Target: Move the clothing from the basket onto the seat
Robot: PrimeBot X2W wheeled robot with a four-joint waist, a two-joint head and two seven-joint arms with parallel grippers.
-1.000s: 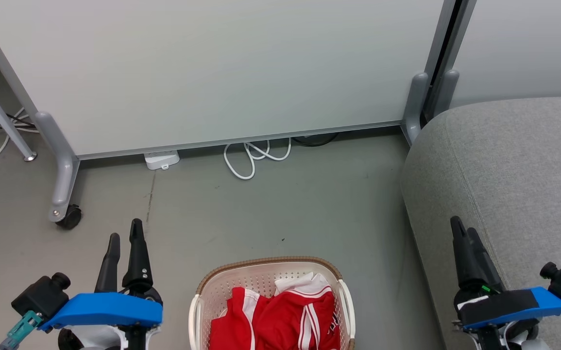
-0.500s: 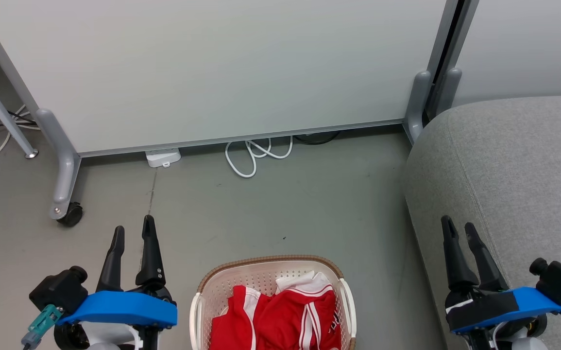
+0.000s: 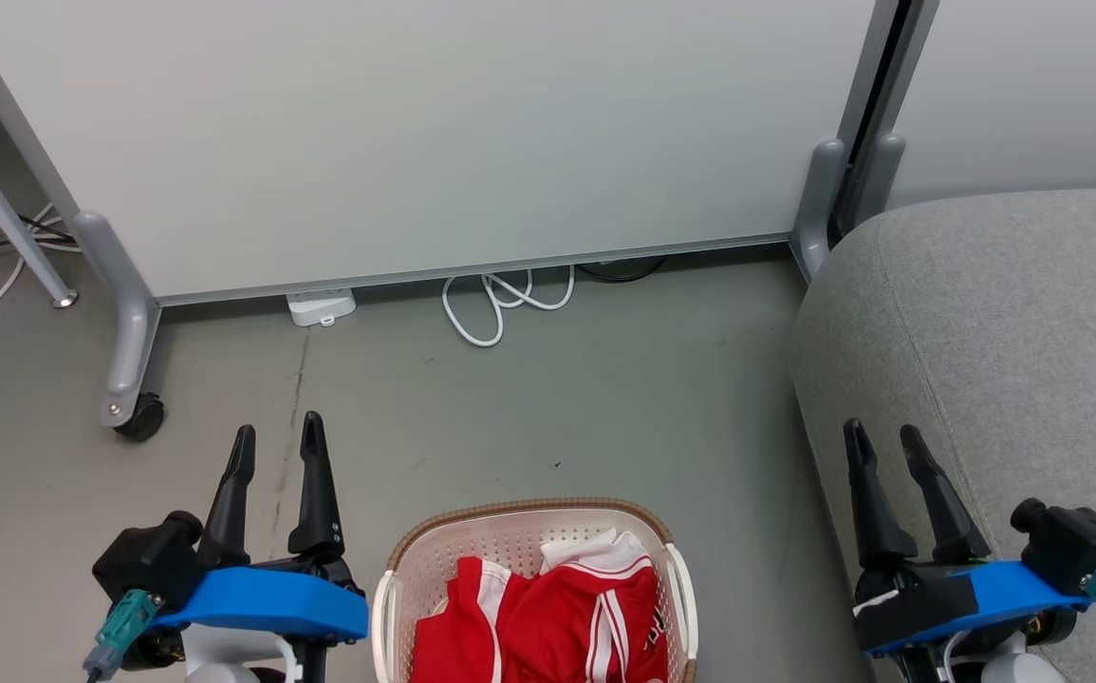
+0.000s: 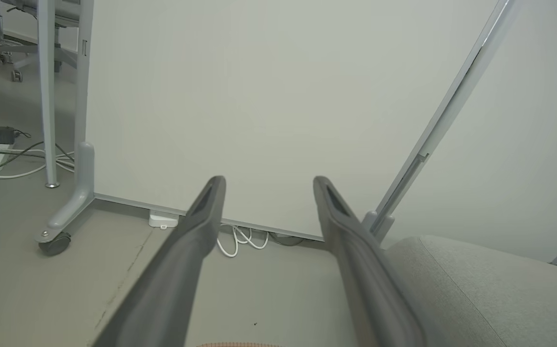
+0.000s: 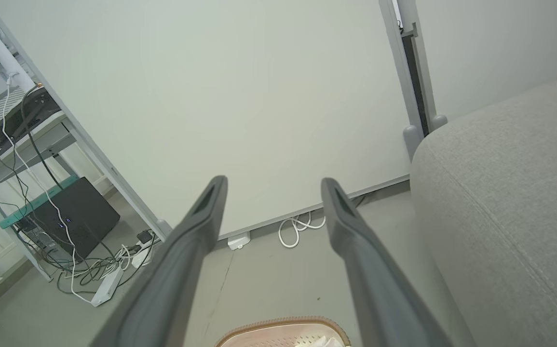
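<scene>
Change: your left tool and right tool have stayed wide open, empty, drifting inward | clothing still in basket at 6 o'clock | seat at 3 o'clock | reach into basket looks next

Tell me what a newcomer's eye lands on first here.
The red clothing jumps out, bunched in the cream basket on the floor at the head view's bottom centre. To its right rises the big grey seat. The left gripper and right gripper flank the basket, both open and empty.
</scene>
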